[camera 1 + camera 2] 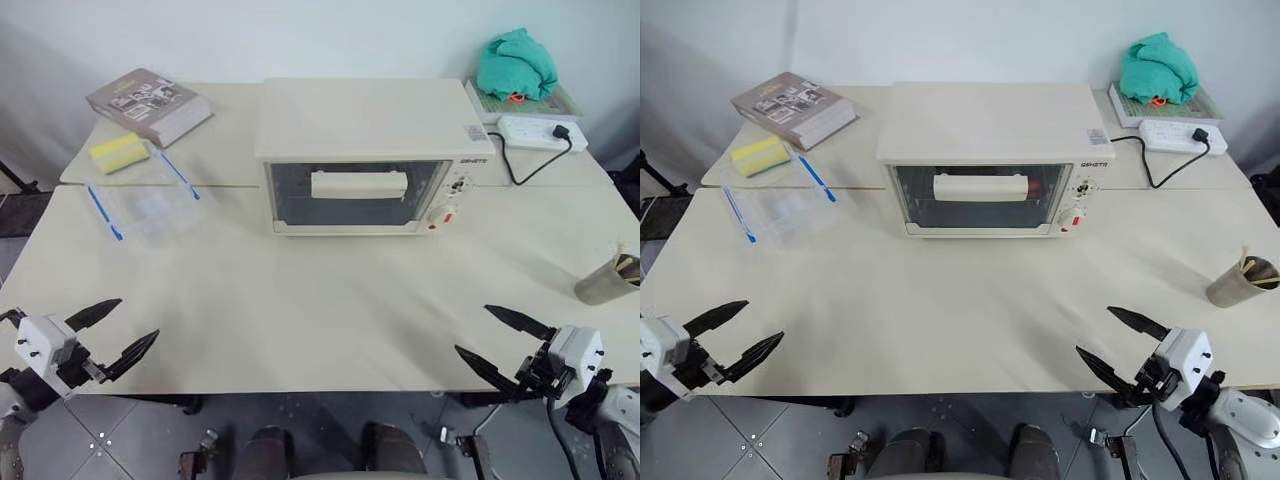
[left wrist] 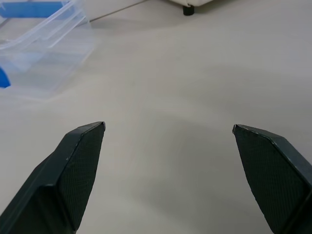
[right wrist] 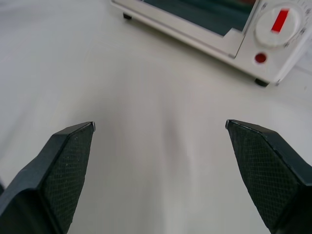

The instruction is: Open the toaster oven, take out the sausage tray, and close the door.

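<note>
The cream-white toaster oven (image 1: pixel 370 130) stands at the back middle of the table, its front facing me. Its door (image 1: pixel 300 205), dark glass in a cream frame, is shut, with the wide bar handle (image 1: pixel 358 184) across it. The sausage tray is hidden behind the glass; only a dim red spot (image 1: pixel 1038 185) shows inside. My left gripper (image 1: pixel 138 318) hovers open at the table's near left edge, far from the oven. My right gripper (image 1: pixel 472 329) hovers open at the near right edge. Both are empty. The right wrist view shows the oven's lower knob (image 3: pixel 280 24) ahead.
A clear plastic box with blue clips (image 1: pixel 145 205) lies left of the oven, with a yellow sponge (image 1: pixel 119 152) and a book (image 1: pixel 148 104) behind it. A power strip (image 1: pixel 540 132) and green cloth (image 1: pixel 515 63) sit back right. A cup of sticks (image 1: pixel 608 280) stands at the right edge.
</note>
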Tool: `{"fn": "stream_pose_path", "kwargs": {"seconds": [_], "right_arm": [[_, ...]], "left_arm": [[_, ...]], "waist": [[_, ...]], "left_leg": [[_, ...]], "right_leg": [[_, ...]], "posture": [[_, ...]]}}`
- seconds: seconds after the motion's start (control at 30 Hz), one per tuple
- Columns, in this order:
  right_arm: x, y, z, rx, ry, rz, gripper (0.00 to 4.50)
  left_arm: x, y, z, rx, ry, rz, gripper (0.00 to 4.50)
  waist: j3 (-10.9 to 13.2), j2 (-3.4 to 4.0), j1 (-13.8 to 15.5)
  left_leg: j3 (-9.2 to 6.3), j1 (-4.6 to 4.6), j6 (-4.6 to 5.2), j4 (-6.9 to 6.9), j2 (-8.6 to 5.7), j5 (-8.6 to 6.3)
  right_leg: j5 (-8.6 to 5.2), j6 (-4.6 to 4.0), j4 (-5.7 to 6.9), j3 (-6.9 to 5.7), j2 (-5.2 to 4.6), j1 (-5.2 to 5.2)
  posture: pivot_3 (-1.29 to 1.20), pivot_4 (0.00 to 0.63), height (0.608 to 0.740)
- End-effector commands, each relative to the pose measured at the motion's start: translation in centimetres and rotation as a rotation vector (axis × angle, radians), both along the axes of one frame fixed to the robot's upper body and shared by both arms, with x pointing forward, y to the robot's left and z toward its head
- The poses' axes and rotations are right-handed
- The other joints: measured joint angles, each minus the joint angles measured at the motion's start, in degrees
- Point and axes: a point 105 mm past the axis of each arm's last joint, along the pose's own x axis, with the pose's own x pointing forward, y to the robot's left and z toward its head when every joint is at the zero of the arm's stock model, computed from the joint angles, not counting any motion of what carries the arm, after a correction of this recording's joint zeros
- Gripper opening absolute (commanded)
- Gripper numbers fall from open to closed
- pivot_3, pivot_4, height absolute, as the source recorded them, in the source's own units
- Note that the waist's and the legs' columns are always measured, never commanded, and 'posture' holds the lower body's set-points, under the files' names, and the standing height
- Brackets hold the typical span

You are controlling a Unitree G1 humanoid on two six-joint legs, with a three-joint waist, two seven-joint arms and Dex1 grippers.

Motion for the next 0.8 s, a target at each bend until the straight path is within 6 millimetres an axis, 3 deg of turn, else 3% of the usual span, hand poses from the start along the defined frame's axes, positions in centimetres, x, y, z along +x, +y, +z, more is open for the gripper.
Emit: {"fn": "stream_pose_path", "kwargs": {"seconds": [0.03, 0.2, 0.37, 0.57, 0.8], "right_arm": [[1.7, 1.8, 2.2, 0.099, -0.017, 0.05, 4.5], [5.0, 4.8, 6.3, 0.194, -0.017, 0.156, 4.5], [7.1, 7.3, 9.5, 0.23, 0.014, 0.278, 4.5], [9.0, 8.4, 10.4, 0.189, 0.023, 0.339, 4.5], [10.6, 8.6, 10.9, 0.157, -0.008, 0.353, 4.5]], "left_arm": [[0.1, -1.3, 1.8, -0.065, -0.049, -0.041, 4.46], [-0.4, -3.4, 6.8, -0.363, -0.131, -0.263, 4.46], [0.1, -6.2, 9.3, -0.448, -0.094, -0.411, 4.46], [0.3, -8.4, 9.2, -0.444, -0.045, -0.49, 4.46], [0.3, -8.7, 8.1, -0.439, -0.006, -0.484, 4.46]], "waist": [[0.0, -0.03, -0.2], [0.1, 0.08, -0.1], [0.1, 0.09, 0.4], [0.1, 0.08, 0.0], [0.1, 0.08, 0.0]], "left_leg": [[0.01, 0.0, -0.02, 0.0, 0.05, -0.01], [0.01, -0.02, -0.04, 0.1, 0.18, -0.01], [0.01, -0.15, -0.04, 0.12, 0.15, -0.02], [0.4, -0.21, -0.05, 0.04, 0.16, -0.03], [0.76, -0.25, -0.05, 0.03, 0.17, -0.03]], "right_leg": [[0.01, -0.01, 0.02, 0.0, 0.05, -0.02], [0.07, -0.12, 0.1, 0.19, 0.13, -0.2], [0.08, -0.13, 0.27, 0.32, 0.15, -0.42], [0.08, -0.12, 0.3, 0.39, 0.21, -0.61], [0.09, -0.12, 0.3, 0.68, 0.24, -0.83]], "posture": [[0.0, 0.15, 0.74], [0.0, 0.15, 0.74], [0.0, 0.15, 0.74], [0.0, 0.15, 0.74], [0.0, 0.15, 0.74]]}}
